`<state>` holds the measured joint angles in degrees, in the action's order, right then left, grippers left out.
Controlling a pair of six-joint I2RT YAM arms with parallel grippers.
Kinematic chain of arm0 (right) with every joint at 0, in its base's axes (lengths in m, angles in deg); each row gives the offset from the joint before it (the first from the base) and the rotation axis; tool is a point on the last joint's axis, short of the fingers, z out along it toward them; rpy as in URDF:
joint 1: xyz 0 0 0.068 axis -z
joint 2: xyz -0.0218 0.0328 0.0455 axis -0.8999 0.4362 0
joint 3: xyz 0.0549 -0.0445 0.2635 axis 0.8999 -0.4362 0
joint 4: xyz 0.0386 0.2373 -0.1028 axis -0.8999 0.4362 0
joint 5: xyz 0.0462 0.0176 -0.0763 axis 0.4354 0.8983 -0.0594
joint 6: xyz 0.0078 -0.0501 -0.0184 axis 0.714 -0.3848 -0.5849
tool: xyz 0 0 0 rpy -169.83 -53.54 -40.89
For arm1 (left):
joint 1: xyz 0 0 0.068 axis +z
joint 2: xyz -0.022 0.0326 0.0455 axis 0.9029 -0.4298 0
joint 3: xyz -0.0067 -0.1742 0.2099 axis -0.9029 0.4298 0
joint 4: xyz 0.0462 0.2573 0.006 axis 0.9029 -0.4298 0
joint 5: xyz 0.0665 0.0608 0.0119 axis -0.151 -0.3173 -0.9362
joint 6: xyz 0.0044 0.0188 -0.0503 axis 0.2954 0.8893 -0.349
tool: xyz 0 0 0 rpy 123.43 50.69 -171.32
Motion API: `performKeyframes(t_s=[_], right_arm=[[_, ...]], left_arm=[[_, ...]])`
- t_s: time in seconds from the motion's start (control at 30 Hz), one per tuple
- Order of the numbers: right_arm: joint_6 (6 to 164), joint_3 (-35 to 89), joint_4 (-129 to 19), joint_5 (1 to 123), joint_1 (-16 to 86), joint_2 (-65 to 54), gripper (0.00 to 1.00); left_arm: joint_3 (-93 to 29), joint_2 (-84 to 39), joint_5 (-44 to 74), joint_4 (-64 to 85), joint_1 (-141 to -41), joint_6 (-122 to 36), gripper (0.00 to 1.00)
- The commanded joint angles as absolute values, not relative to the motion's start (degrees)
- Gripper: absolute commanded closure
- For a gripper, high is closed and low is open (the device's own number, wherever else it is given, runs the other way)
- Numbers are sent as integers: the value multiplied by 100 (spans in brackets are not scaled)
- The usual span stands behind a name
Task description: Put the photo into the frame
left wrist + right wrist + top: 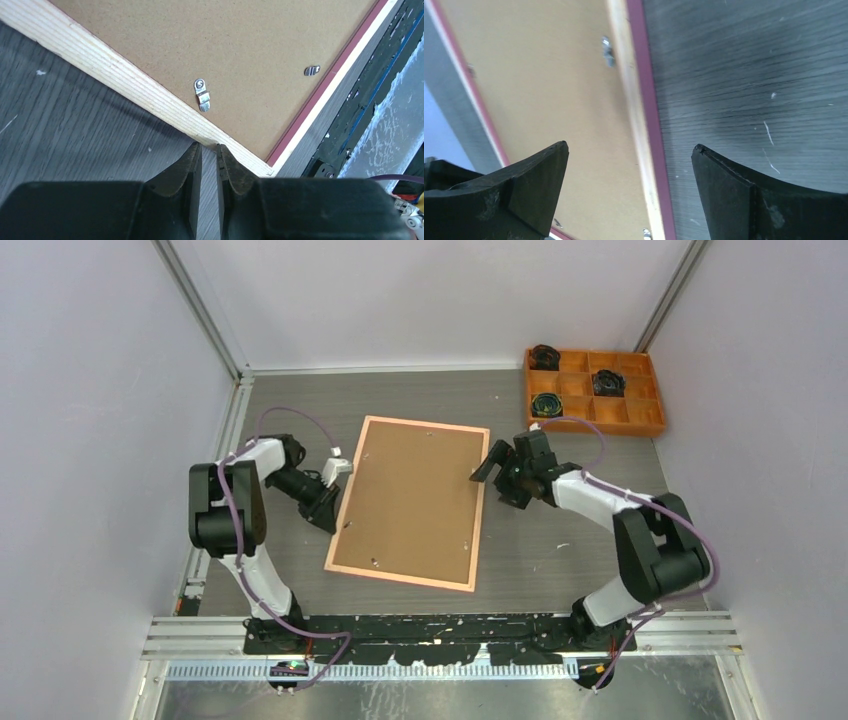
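the frame point(400, 578) is laid back-up at the middle of the desk point(560, 560), its brown backing board point(415, 490) set inside it. the left gripper point(209, 147) is seen closed to a thin slit, empty, at the frame's left edge. the right gripper point(630, 150) is held wide apart over its right edge.

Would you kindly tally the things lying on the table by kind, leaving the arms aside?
Picture frame: 1
Brown backing board: 1
Orange compartment tray: 1
Small dark items in the tray: 3
Total: 6

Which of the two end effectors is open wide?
The right end effector, its fingers spread far apart above the frame edge. The left end effector has its fingers almost touching.
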<state>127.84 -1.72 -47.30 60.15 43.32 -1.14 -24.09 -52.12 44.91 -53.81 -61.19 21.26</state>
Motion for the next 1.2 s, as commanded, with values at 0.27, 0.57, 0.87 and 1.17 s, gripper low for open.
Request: performKeyframes(t_s=[0.27, 0.57, 0.87, 1.17], right_arm=[[12698, 623, -5162, 6581, 4538, 1054, 2], [12540, 1029, -4501, 5762, 4566, 529, 6], [12655, 1575, -5016, 5609, 2395, 816, 21], [12846, 2332, -6071, 6348, 1226, 2234, 22]], left_arm=[[-2902, -5370, 4764, -5321, -6791, 1999, 81], [-3216, -5322, 4714, -5652, -6641, 2180, 78], [-3333, -5689, 4772, -5453, -6481, 2069, 59], [-3944, -6212, 4963, -5619, -6481, 1771, 60]])
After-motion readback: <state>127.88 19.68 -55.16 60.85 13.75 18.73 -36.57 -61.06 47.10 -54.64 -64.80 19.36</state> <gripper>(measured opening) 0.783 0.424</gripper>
